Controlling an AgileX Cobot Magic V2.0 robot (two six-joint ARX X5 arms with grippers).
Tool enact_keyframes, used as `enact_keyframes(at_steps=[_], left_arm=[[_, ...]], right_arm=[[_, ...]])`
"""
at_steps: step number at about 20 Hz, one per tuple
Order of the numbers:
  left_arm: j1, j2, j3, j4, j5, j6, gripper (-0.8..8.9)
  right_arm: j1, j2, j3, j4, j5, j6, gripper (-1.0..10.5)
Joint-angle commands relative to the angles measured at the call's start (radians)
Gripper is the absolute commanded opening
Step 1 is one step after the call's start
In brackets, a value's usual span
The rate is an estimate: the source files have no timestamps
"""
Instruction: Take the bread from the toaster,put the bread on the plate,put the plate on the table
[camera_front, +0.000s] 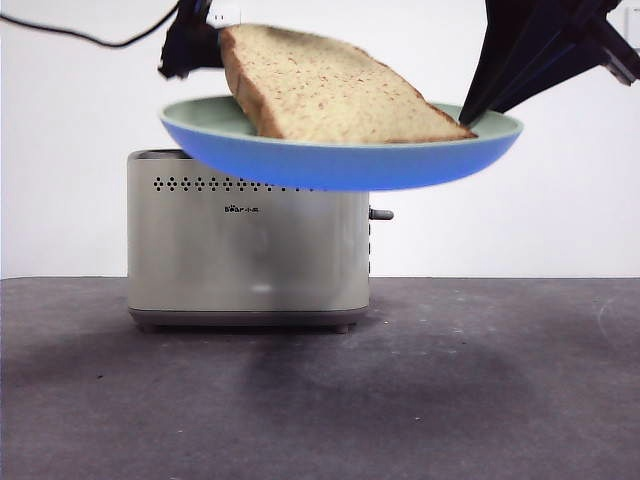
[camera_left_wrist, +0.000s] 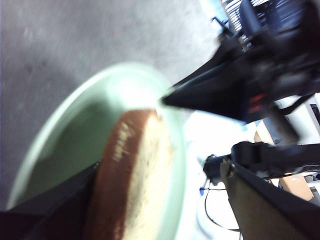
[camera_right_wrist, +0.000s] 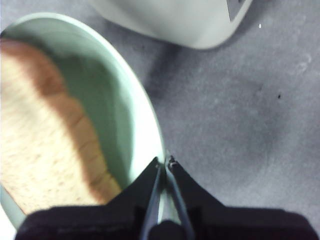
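The mint plate (camera_front: 340, 165) hangs in the air in front of the cream toaster (camera_front: 250, 250). My right gripper (camera_front: 470, 115) is shut on its right rim; the right wrist view shows the jaws (camera_right_wrist: 166, 161) pinched on the rim. The bread (camera_front: 330, 95) lies tilted in the plate, its low end near the right rim and its high end at the left. My left gripper (camera_front: 190, 45) is at that high end. In the left wrist view (camera_left_wrist: 160, 165) its jaws stand wide apart with the bread (camera_left_wrist: 140, 170) between them, next to one jaw.
The toaster stands on the dark grey table (camera_front: 450, 400), its lever (camera_front: 380, 214) on the right side. The right arm (camera_left_wrist: 225, 85) reaches across the blurred left wrist view to the plate's rim (camera_left_wrist: 70, 135). Bare table shows in front of the toaster.
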Motion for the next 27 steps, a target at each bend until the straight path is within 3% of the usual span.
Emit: enact_keyframes(at_steps=[1,9,14,19,22,27], left_arm=[[-0.003,0.006,0.047,-0.038,-0.003,0.031,3.86],[-0.002,0.006,0.309,-0.285,-0.155,0.189,3.86],[-0.003,-0.045,0.462,-0.302,-0.154,0.205,3.85],[-0.002,-0.145,0.465,-0.298,-0.157,0.216,3.85],[-0.002,-0.195,0.465,-0.298,-0.159,0.22,3.85],[-0.003,-0.243,0.465,-0.3,-0.159,0.22,3.85]], right_arm=[[-0.006,0.026,0.003,0.0,-0.01,-0.003,-0.2],[-0.073,0.047,0.003,0.006,-0.01,-0.032,-0.2],[-0.154,0.126,0.003,-0.002,-0.013,-0.087,-0.2],[-0.217,0.248,0.003,0.0,-0.007,-0.139,-0.2],[-0.247,0.327,0.003,0.021,0.045,-0.158,-0.2],[-0.31,0.428,0.003,0.065,0.047,-0.161,-0.2]])
